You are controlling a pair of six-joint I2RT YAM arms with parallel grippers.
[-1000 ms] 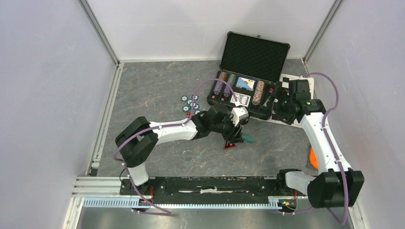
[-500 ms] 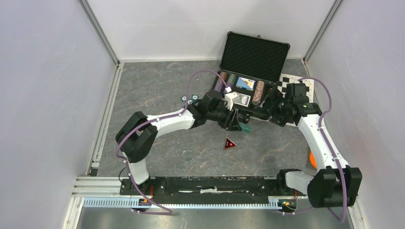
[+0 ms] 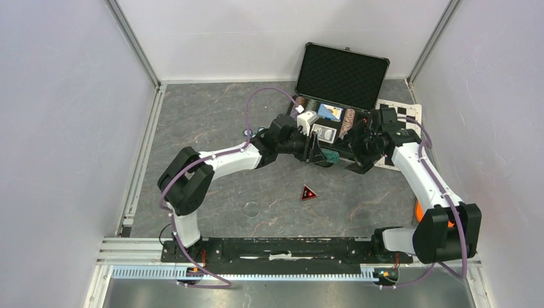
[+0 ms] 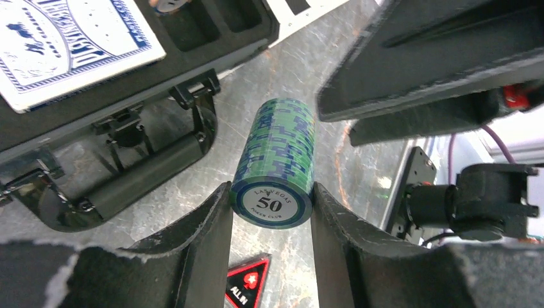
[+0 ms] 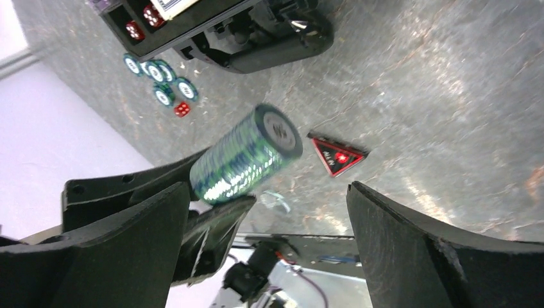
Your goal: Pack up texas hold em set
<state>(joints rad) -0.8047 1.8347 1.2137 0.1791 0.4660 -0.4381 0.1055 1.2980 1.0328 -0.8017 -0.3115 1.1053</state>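
Note:
The open black case (image 3: 301,138) stands at the back with blue card decks (image 3: 330,111) and a brown-white chip row (image 3: 348,120) in its foam. My left gripper (image 3: 319,154) is shut on a stack of teal poker chips (image 4: 279,163), held sideways above the table just in front of the case handle (image 4: 147,173). The stack (image 5: 247,160) also shows in the right wrist view. My right gripper (image 3: 355,154) is open beside the stack, not touching it. Loose teal chips (image 5: 160,77) and a red die (image 5: 182,110) lie left of the case.
A black-and-red triangular marker (image 3: 309,192) lies on the table in front of the grippers. The checkered mat (image 3: 404,112) lies right of the case. An orange ring (image 3: 418,212) sits by the right arm. Walls close in the table on three sides.
My left gripper has carried the teal chip stack from beside the triangular marker back toward the front of the case. My right gripper has swung left toward the stack, staying open.

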